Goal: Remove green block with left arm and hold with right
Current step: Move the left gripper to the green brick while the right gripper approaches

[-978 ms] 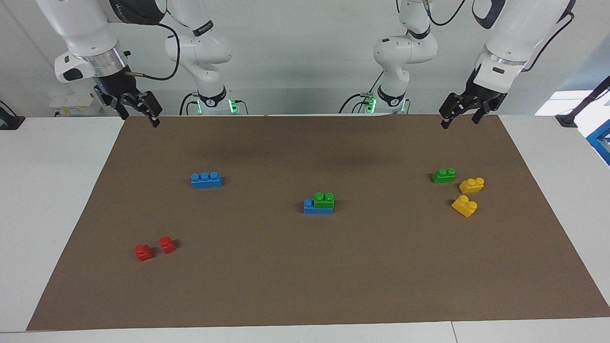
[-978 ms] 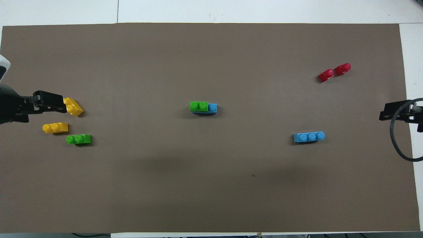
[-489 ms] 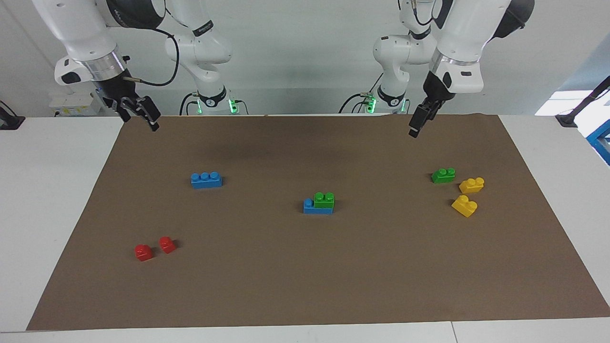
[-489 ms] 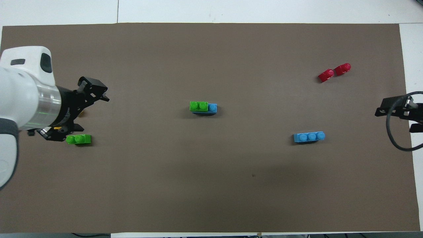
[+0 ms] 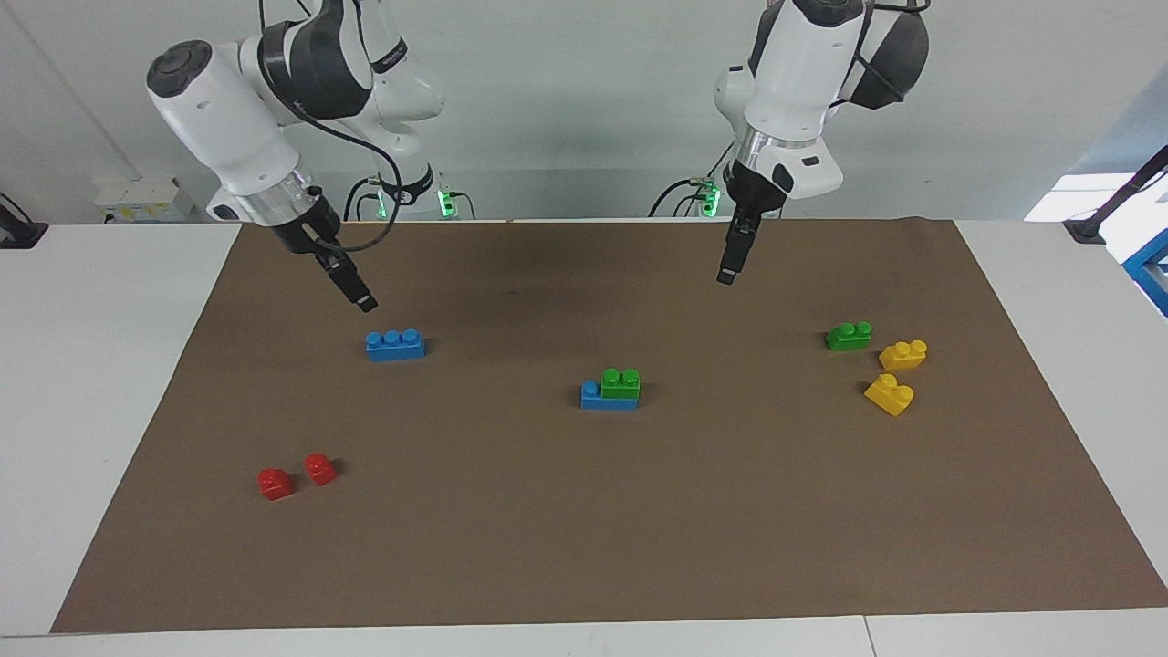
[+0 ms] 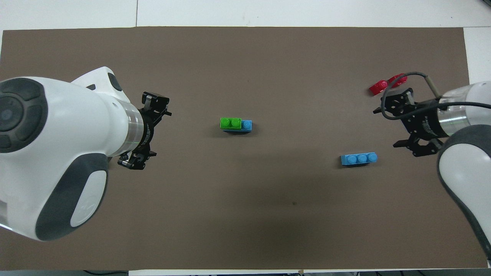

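A green block (image 5: pixel 620 381) sits pressed onto a blue brick (image 5: pixel 593 398) in the middle of the brown mat; the pair also shows in the overhead view, green block (image 6: pixel 230 122) on blue brick (image 6: pixel 247 125). A second green block (image 5: pixel 849 335) lies loose toward the left arm's end; my left arm hides it in the overhead view. My left gripper (image 5: pixel 730 266) (image 6: pixel 153 132) hangs open and empty over the mat, between the two green blocks. My right gripper (image 5: pixel 358 294) (image 6: pixel 399 122) is open and empty in the air beside a loose blue three-stud brick (image 5: pixel 395 344).
Two yellow bricks (image 5: pixel 903 354) (image 5: pixel 890 394) lie beside the loose green block. Two small red pieces (image 5: pixel 275 483) (image 5: pixel 320 468) lie toward the right arm's end, farther from the robots. The loose blue brick (image 6: pixel 358 158) lies by the right gripper. The mat (image 5: pixel 639 529) covers the table.
Both arms have swung in from the mat's ends toward the middle and come lower. The left gripper left the yellow and green cluster. No brick has moved.
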Tool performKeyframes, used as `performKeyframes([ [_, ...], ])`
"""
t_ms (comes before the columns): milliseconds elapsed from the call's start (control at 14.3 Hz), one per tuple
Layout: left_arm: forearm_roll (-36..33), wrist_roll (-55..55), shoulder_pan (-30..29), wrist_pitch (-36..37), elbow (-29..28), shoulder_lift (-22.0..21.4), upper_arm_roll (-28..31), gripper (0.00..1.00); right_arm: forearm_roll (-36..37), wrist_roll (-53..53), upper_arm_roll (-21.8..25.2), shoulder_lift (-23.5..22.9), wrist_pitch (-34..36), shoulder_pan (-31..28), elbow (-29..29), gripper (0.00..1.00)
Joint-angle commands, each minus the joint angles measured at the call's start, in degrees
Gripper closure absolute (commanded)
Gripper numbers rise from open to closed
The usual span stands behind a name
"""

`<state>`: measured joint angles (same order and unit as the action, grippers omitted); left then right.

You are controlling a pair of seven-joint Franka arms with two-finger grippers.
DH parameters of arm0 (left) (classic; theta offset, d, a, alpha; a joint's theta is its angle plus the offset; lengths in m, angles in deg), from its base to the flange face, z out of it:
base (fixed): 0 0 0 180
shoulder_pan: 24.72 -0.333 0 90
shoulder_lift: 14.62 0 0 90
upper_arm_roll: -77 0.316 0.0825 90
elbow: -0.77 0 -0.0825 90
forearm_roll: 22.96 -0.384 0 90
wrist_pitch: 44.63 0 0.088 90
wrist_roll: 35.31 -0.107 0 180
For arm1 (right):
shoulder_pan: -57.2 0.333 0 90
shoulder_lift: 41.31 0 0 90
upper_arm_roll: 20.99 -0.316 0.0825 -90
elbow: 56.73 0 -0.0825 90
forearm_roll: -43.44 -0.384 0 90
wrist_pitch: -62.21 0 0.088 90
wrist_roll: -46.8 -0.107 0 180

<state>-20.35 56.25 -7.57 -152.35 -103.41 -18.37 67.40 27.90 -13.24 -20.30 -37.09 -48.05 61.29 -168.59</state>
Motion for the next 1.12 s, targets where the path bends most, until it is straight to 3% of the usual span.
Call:
performKeyframes([
  [0,0.38,7.82,3.06,-3.02,1.00,4.35,0.98,0.00,-5.28,-9.01,0.10,-3.33,-3.99,1.18,-0.12,0.00],
  [419,-0.06,16.10,5.87,-6.01,4.86,12.96,0.98,0.00,-15.65,-23.97,0.01,-9.05,-11.20,4.95,0.05,0.00],
  [699,-1.81,19.97,6.14,-6.28,10.57,19.73,0.98,0.00,-15.83,-24.25,0.01,-13.18,-15.15,9.35,0.06,0.00],
  [1048,-4.00,24.88,8.41,-9.09,10.84,24.04,1.07,0.00,-15.92,-20.47,-0.16,-16.52,-14.20,10.50,1.45,0.01],
])
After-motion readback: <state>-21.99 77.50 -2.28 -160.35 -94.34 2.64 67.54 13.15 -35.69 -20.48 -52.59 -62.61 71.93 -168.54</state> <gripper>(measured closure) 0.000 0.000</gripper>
